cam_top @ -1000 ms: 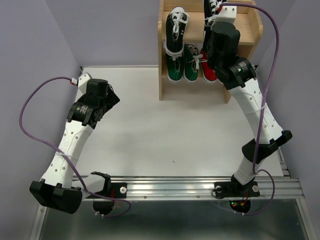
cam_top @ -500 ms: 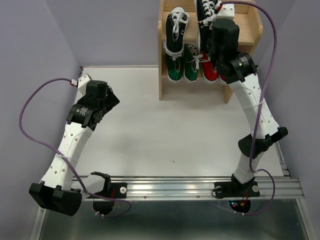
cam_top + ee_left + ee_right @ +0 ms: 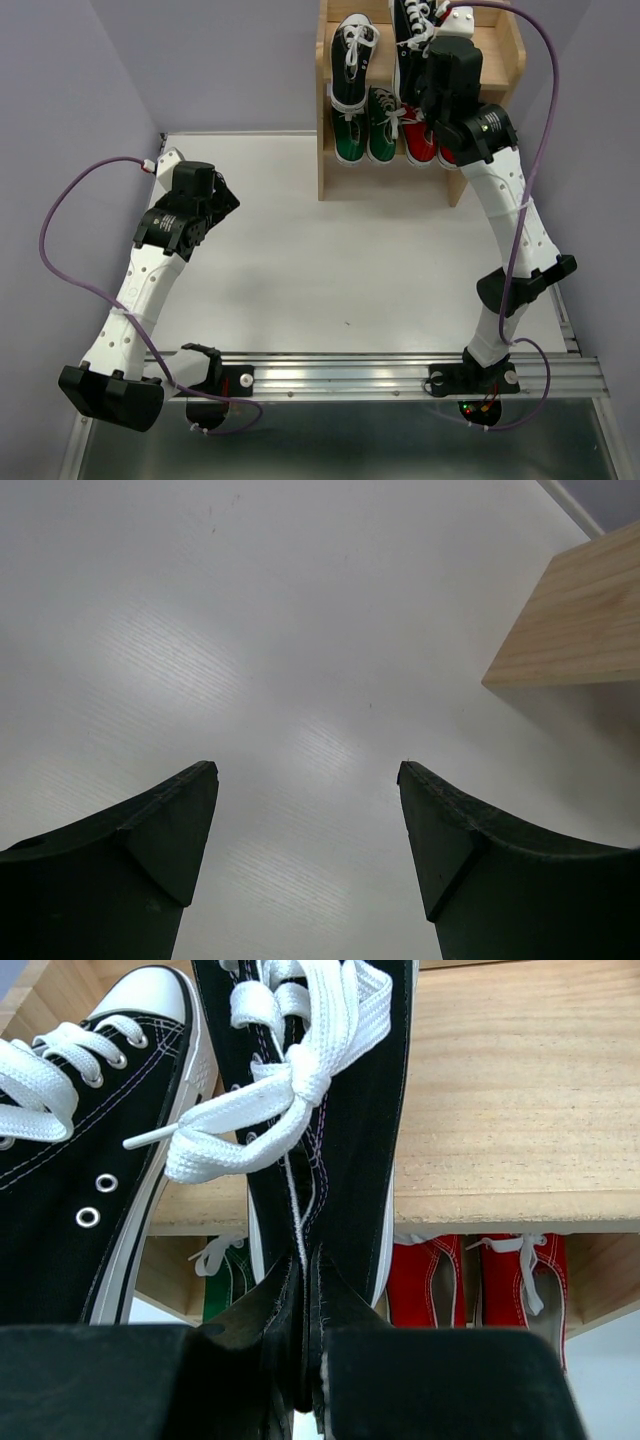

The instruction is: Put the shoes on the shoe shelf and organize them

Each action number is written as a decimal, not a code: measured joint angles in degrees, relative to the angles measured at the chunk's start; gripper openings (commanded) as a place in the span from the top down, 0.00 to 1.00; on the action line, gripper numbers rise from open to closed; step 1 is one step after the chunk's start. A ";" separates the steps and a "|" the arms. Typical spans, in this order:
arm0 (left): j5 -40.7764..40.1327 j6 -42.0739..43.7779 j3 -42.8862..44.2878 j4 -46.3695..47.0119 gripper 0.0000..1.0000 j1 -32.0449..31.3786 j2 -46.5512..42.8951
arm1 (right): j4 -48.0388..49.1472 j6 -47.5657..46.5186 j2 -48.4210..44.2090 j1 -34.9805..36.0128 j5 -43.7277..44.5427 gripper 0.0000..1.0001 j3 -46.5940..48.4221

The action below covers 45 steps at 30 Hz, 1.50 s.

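The wooden shoe shelf (image 3: 500, 55) stands at the table's far edge. A green pair (image 3: 365, 135) and a red pair (image 3: 422, 143) sit on its lower tier. One black shoe (image 3: 350, 60) lies on the upper tier's left. My right gripper (image 3: 430, 55) is shut on the heel of the second black shoe (image 3: 410, 25), holding it over the upper tier beside the first. In the right wrist view the gripper (image 3: 310, 1270) pinches this shoe (image 3: 340, 1130); the other black shoe (image 3: 100, 1110) lies to its left. My left gripper (image 3: 225, 195) is open and empty above the table, far left.
The shelf's upper board (image 3: 500, 1090) has bare wood to the right of the held shoe. The red shoes (image 3: 525, 1270) and a green shoe (image 3: 225, 1280) show below it. The shelf's side panel (image 3: 580, 620) shows in the left wrist view. Walls close in on both sides.
My right arm has moved only slightly, turning the black shoe a little over the upper tier and uncovering more of the red pair. The left arm has barely moved.
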 measured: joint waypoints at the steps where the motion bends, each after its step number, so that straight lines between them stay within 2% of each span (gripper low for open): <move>1: 0.02 0.00 0.00 0.00 0.16 0.04 0.00 | -0.13 0.20 0.00 0.00 -0.24 0.99 0.04; 35: 1.62 -0.87 -0.02 0.44 0.16 0.07 0.00 | -5.27 3.45 -1.60 -0.04 -3.72 0.99 0.46; 38: 1.62 -0.90 -0.02 0.42 0.16 0.07 0.00 | -5.27 3.43 -1.46 -0.04 -3.61 0.94 0.66; 43: 1.60 -0.87 -0.02 0.42 0.16 0.07 -0.02 | -5.20 3.30 -0.96 -0.04 -3.61 0.94 1.57; 45: 1.55 -0.87 -0.02 0.42 0.16 0.07 -0.02 | -5.16 3.32 -0.85 -0.04 -3.61 0.90 1.99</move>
